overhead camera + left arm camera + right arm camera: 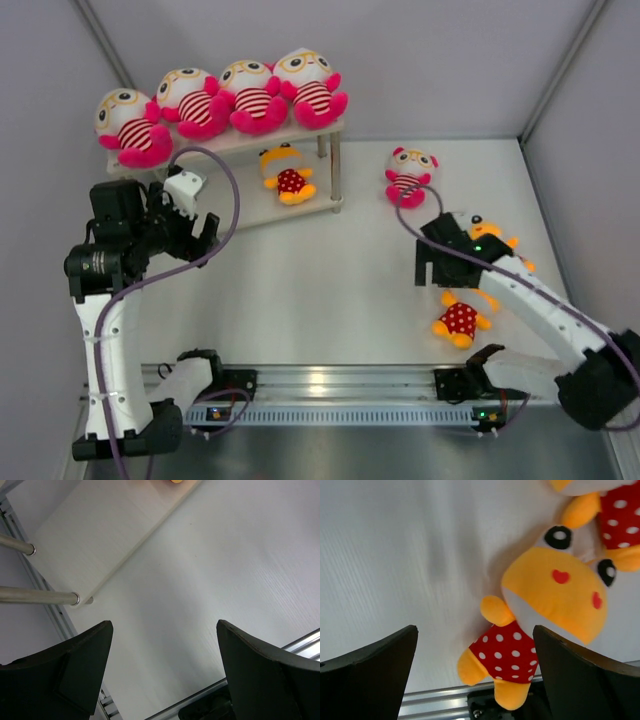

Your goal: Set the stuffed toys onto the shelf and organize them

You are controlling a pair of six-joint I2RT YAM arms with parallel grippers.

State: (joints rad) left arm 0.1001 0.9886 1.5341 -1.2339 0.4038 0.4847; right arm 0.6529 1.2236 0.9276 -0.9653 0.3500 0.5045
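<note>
Robot lab: white-walled booth [430,60], aluminium mounting rail [340,378].

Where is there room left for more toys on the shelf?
The lower board is bare beside the orange plush, on the left arm's side. The top board is crowded with four striped plush. The table between both arms is bare too.

Five striped plush [256,96], three polka-dot plush [458,320], one shelf [318,200].

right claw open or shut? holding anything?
Open, empty. In the right wrist view the right claw has its jaws wide apart; the polka-dot plush lies on the table below, ungripped.
</note>
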